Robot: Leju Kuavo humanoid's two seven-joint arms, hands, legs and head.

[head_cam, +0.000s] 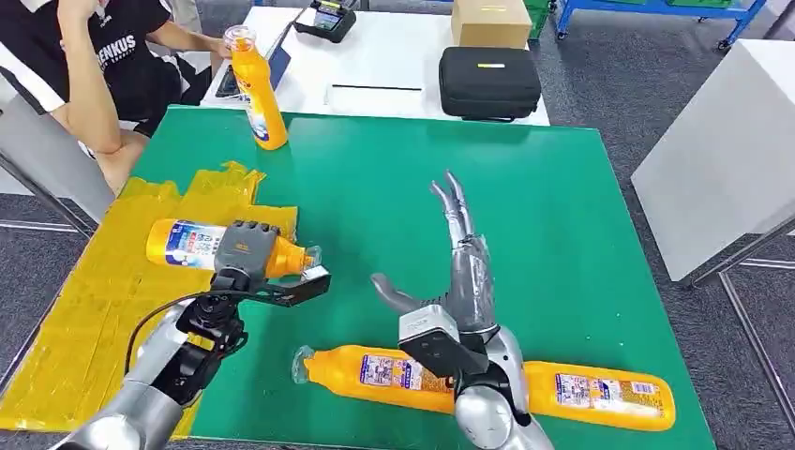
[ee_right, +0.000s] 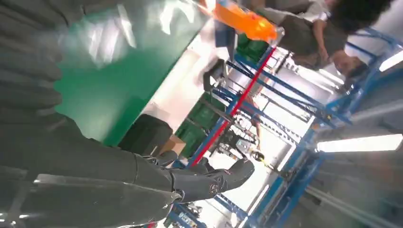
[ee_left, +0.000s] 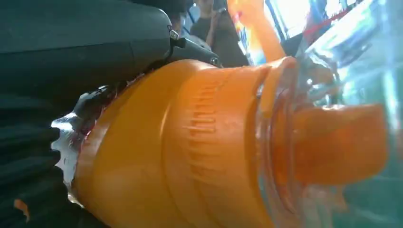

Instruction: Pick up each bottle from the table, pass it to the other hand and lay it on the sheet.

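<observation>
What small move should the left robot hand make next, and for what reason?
Probably it should carry the bottle a little further over the yellow sheet, lay it flat and let go. The left robot hand grips that bottle near its neck, at the sheet's edge, while the right robot hand is open and apart from it.

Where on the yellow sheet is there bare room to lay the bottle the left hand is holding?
The sheet is bare along its near-left stretch, between the left hand and the table's near-left corner. Its far edge by the person is rumpled. The held bottle hangs over the sheet's right edge.
</observation>
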